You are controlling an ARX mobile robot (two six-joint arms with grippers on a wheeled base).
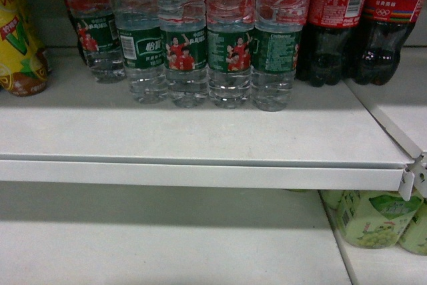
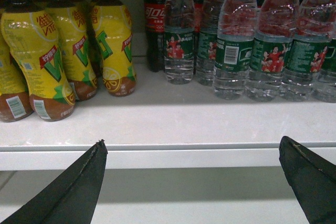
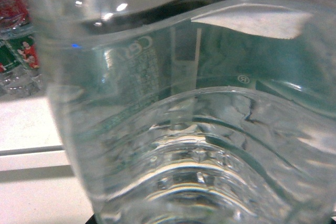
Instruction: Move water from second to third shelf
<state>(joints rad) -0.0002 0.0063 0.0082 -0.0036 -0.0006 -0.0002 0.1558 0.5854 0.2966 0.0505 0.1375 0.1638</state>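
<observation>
One water bottle in transit; six remain on the upper shelf.

Six water bottles stand on the upper shelf, between yellow tea bottles and cola bottles. The right wrist view is filled by a clear ribbed water bottle pressed close to the lens, its label seen from behind; judged to be held by the right gripper for transfer, though no finger shows and the grip cannot be confirmed. The left gripper hangs spread wide and empty before the shelf edge. The lower shelf appears free to receive it.
</observation>
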